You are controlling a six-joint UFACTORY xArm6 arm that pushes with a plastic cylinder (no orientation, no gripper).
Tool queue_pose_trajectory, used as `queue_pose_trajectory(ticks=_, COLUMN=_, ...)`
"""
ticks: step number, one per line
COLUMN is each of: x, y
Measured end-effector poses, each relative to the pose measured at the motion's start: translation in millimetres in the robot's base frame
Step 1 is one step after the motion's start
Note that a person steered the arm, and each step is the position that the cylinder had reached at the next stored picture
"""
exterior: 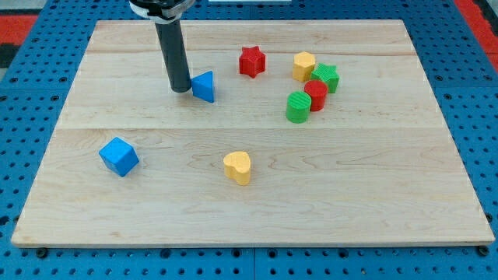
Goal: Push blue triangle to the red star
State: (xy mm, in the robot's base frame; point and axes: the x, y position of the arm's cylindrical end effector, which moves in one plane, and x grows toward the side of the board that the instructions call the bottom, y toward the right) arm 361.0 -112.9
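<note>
The blue triangle lies on the wooden board in the upper middle. The red star lies up and to the right of it, a short gap away. My tip is the lower end of the dark rod and stands just left of the blue triangle, touching or almost touching its left side.
A cluster at the upper right holds a yellow block, a green star, a red cylinder and a green cylinder. A blue cube lies at lower left. A yellow heart lies at lower centre.
</note>
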Motion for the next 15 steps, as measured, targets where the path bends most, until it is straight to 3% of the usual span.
queue_pose_trajectory(ticks=3, x=36.7, y=10.1)
queue_pose_trajectory(ticks=7, x=1.4, y=46.9)
queue_pose_trajectory(ticks=10, x=-1.8, y=104.0)
queue_pose_trajectory(ticks=15, x=8.4, y=41.8)
